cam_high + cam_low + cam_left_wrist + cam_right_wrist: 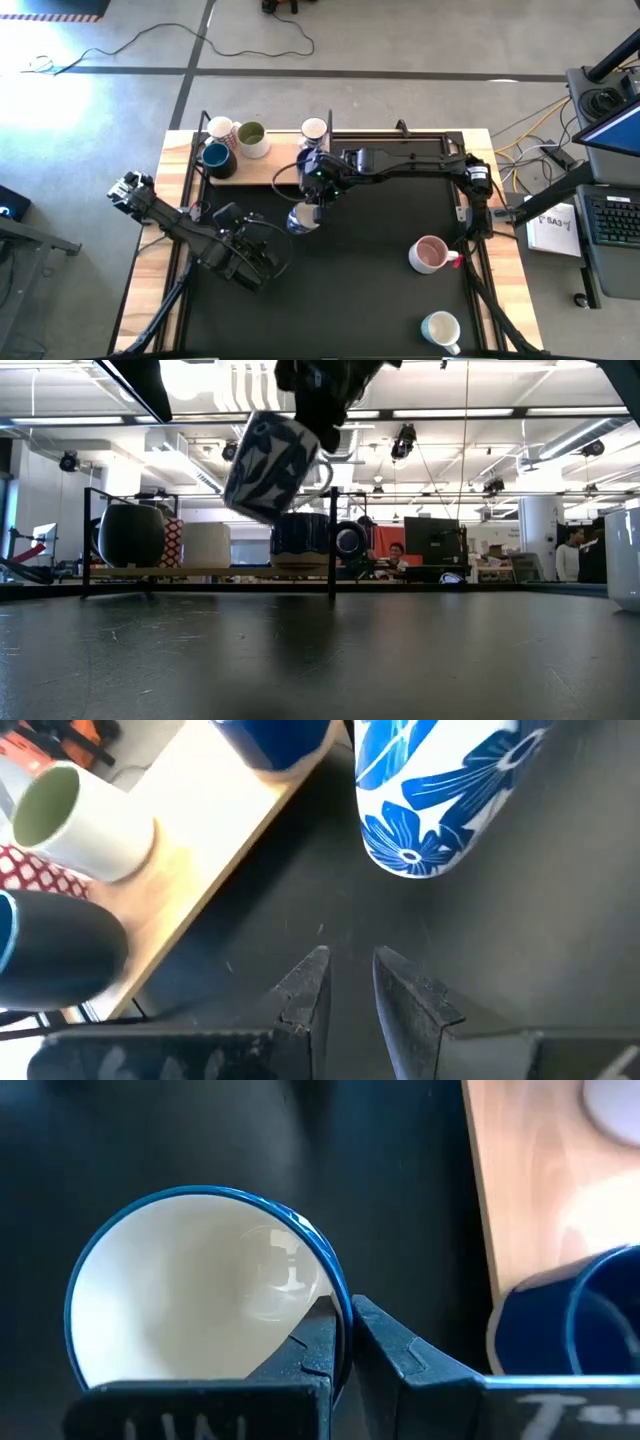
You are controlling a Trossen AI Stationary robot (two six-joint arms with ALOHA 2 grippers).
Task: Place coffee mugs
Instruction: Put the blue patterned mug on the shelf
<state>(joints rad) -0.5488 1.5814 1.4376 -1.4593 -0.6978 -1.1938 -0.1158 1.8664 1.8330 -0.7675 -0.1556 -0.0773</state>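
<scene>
One blue-flowered white mug (272, 465) hangs tilted above the dark mat (370, 300) near the table's centre, its rim pinched between the closed jaws of the right gripper (345, 1335). Four more mugs stand on the wooden shelf (262, 172) toward twelve o'clock, among them an olive-lined mug (252, 138) and a dark blue mug (216, 157), while a pink mug (429, 254) and a white mug (441, 329) sit toward four and five o'clock. Left gripper (347, 982) waits at about eight o'clock with its jaws narrowly parted and empty.
</scene>
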